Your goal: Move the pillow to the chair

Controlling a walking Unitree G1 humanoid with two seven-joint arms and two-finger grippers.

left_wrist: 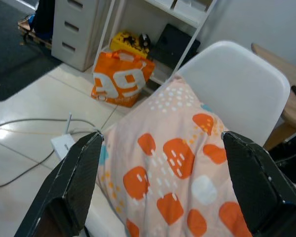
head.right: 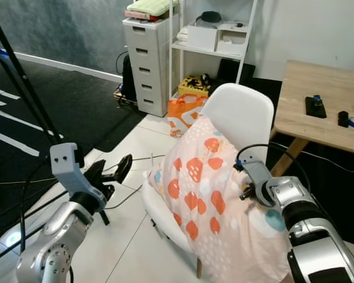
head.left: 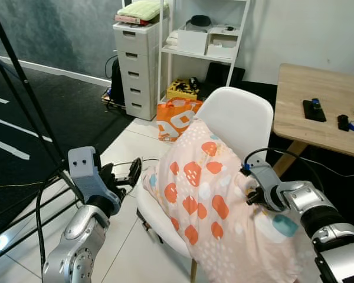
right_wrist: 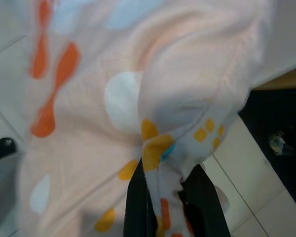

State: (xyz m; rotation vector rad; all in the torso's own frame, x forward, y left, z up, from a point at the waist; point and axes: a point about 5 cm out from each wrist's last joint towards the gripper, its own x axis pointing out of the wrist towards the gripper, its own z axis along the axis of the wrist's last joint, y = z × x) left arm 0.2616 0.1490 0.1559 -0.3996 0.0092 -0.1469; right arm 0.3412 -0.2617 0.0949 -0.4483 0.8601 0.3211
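**Pillow lies on the chair, right gripper pinches its edge**

In the left eye view, one pink pillow (head.left: 212, 200) with orange spots lies on the seat of one white chair (head.left: 239, 118) and leans against its back. The right arm is bent and reaches in from the right side; the right gripper (head.left: 252, 193) presses into the side of the pillow. The left arm is raised beside the chair, and the left gripper (head.left: 131, 173) hangs in the air just beside the left corner of the pillow, not touching it. Behind the chair stand one orange bag (head.left: 176, 118), one white drawer cabinet (head.left: 137, 68) and one wooden table (head.left: 318, 103).

In the left wrist view, two black fingers (left_wrist: 71, 190) stand wide apart, with the pillow and the chair between them but further away.

In the right wrist view, the two fingers (right_wrist: 140, 207) are close together and hold a fold of the pillow cloth.
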